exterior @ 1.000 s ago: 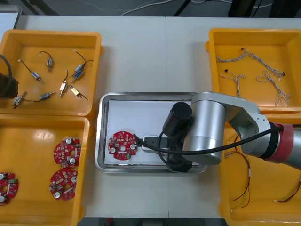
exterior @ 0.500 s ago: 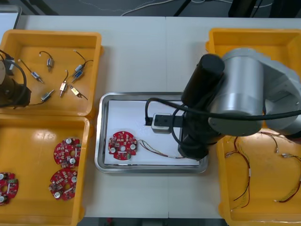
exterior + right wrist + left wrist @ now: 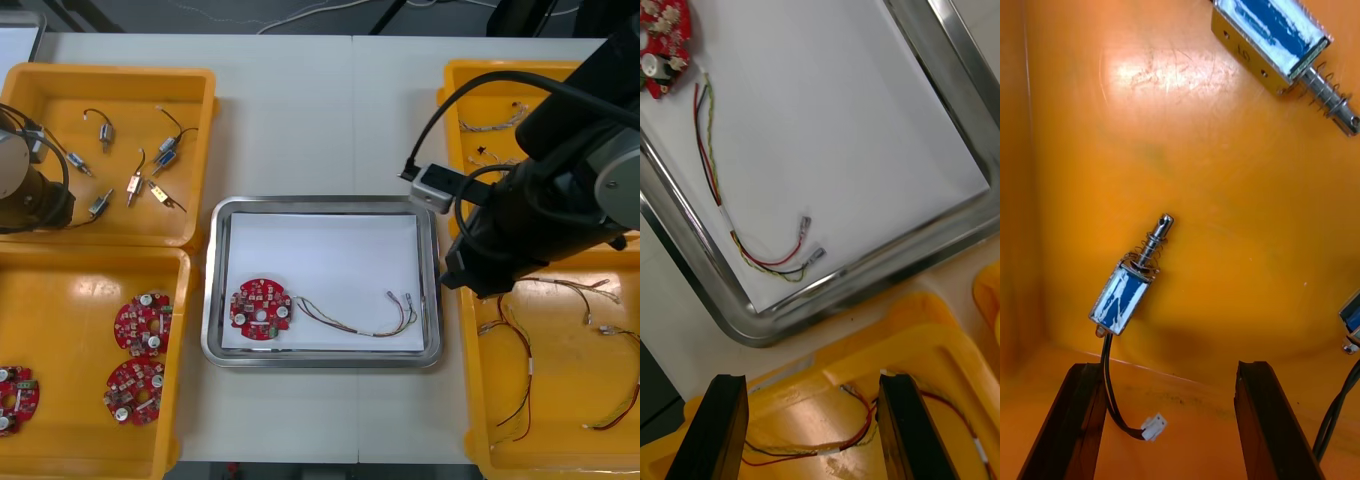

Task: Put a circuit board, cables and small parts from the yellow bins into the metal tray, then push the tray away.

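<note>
The metal tray [image 3: 322,205], white inside, holds a round red circuit board [image 3: 261,310] and a red and yellow cable [image 3: 365,318] beside it. My right gripper [image 3: 809,386] is open and holds nothing. It hangs over the rim of the near right yellow bin [image 3: 887,352], just past the tray's corner [image 3: 745,330], with the cable [image 3: 737,240] lying ahead of the fingers. My left gripper [image 3: 1169,371] is open low inside the far left yellow bin [image 3: 110,80]. A small metal part [image 3: 1131,281] with a black lead lies just ahead of its fingers.
The far left bin holds several small metal parts [image 3: 135,180]. Three circuit boards [image 3: 140,325] lie in the near left bin. Whitish cables [image 3: 560,150] lie in the far right bin, red and yellow cables [image 3: 520,400] in the near right bin. My right arm [image 3: 540,210] spans both right bins.
My right arm has drawn back from over the tray to the right bins, leaving the red and yellow cable in the tray. My left arm has shifted over the far left bin.
</note>
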Motion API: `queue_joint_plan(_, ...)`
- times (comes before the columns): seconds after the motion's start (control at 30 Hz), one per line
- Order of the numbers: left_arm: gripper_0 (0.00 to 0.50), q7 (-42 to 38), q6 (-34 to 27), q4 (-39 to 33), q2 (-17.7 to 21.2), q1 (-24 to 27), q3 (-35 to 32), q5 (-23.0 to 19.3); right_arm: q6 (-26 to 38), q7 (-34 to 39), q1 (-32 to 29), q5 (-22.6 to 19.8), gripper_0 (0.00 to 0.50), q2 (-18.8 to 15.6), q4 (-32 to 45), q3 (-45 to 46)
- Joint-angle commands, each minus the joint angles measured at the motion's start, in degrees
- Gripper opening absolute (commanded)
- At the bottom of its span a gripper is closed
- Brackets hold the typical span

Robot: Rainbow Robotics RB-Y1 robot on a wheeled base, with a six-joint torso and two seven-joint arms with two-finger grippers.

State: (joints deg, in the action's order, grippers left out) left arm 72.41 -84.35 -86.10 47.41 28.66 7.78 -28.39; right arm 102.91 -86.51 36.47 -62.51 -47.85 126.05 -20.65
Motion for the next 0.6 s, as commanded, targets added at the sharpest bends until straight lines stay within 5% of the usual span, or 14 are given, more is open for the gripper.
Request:
queue_joint_plan(0.03,0.5,4.8,0.9,-1.2,-0.6,3.0,0.7,1.8,3.8,5.6,-3.6,-0.2,0.5,-3.8,3.8,5.5)
queue_joint_plan(0.6,0.495,8.1,6.7,4.9,-0.6,3.7,0.7,2.0,7.1,21.0,-15.6,-1.7,0.5,-7.6,4.5,24.3)
